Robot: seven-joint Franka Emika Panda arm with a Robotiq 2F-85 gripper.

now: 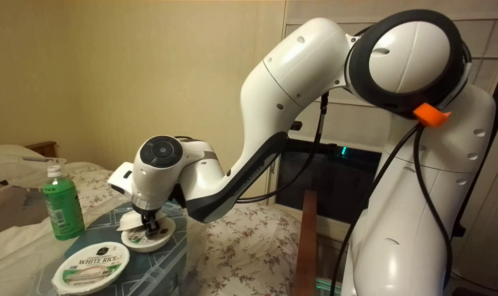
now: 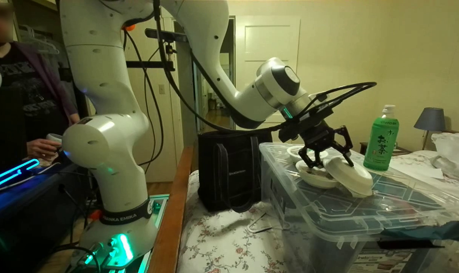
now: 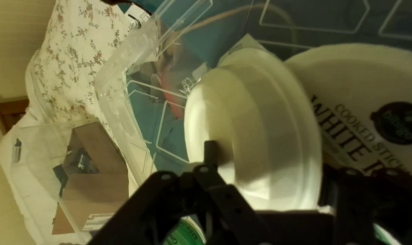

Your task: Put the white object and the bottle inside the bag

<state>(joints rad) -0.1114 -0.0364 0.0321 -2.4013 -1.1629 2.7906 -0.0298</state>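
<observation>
Wrist view shows your gripper (image 3: 269, 164) apparently pinching one tilted white tub (image 3: 253, 126) over the storage bin (image 2: 398, 203), so the first pick looks under way. You have two more tubs (image 1: 91, 267) near it, three in all, then one green bottle (image 2: 382, 144) upright near them, left to pick. Farther out, one black bag (image 2: 234, 176) stands beside the bin, inside hidden; both placements look undone.

In an exterior view, glossy green plastic bottle (image 2: 382, 142) at right, matt black cloth bag (image 2: 237, 165) at centre, smooth brown wooden rail (image 2: 175, 212) lower left.
</observation>
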